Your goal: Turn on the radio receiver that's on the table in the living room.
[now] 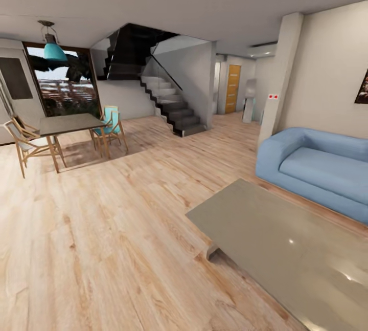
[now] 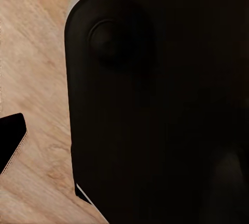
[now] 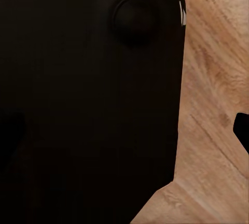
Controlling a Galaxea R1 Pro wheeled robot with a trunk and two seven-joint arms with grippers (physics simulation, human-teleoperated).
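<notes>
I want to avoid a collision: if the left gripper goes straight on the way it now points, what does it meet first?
Probably the large black rounded panel ahead, seemingly part of the robot; light wood floor lies beyond. Depth is unclear.

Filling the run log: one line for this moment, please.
phase: approaching | table: ahead-right, radio unseen | sofa: behind table | end effectors: cannot tell

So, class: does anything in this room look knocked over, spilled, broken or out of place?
Nothing stands out. The low table is bare and level, the blue sofa sits square, and the dining chairs stand upright around their table.
</notes>
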